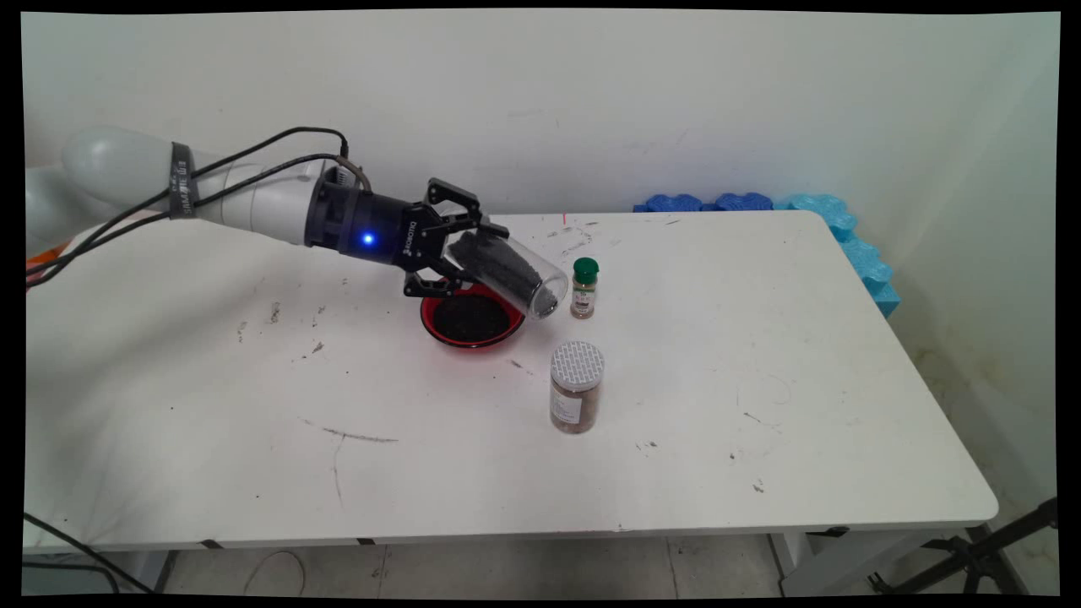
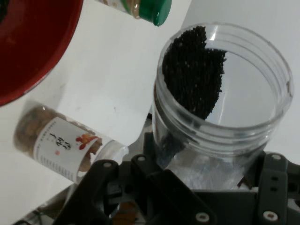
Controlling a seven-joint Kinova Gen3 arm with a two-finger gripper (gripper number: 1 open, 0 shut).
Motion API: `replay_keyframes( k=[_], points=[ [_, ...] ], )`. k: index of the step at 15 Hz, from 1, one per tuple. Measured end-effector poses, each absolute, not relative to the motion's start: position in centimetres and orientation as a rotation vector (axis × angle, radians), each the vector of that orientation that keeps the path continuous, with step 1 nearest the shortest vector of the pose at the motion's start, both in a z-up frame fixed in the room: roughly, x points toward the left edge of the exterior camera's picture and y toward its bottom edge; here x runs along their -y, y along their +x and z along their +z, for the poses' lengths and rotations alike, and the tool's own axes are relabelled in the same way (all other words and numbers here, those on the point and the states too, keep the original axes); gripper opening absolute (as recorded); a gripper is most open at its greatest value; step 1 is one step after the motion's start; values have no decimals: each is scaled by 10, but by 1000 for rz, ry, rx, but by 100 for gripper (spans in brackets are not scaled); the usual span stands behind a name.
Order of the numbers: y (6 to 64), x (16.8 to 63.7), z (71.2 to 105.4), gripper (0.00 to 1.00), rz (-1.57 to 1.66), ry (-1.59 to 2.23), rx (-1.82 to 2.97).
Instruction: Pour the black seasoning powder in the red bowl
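White wall behind, white table scuffed with dark marks, blue foam pieces stacked along its far right edge against the wall.

Arm comes in from the left, low over the table. Gripper is pinching a clear plastic jar around its body, fingers closed against both sides. Jar is tilted, closed base pointing right, hanging over the right rim of the red bowl. Black granules sit along the lower side of the jar up near the mouth; hand view shows the rest of the jar interior clear. Bowl holds a dark layer of the same-looking stuff.

Silver-lid spice jar stands upright near the bowl, toward the table's front, brown contents, white label.

Small green-cap bottle stands upright just right of the jar base, close but apart from it.
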State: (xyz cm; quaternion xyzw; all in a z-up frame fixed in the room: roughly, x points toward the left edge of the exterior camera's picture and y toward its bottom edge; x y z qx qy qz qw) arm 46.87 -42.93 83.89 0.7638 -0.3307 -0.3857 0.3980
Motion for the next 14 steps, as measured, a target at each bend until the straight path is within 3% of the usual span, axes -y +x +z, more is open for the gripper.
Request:
replay_keyframes(
  k=[14],
  points=[
    [479, 427, 858, 0, -670, 1634, 1324]
  ],
)
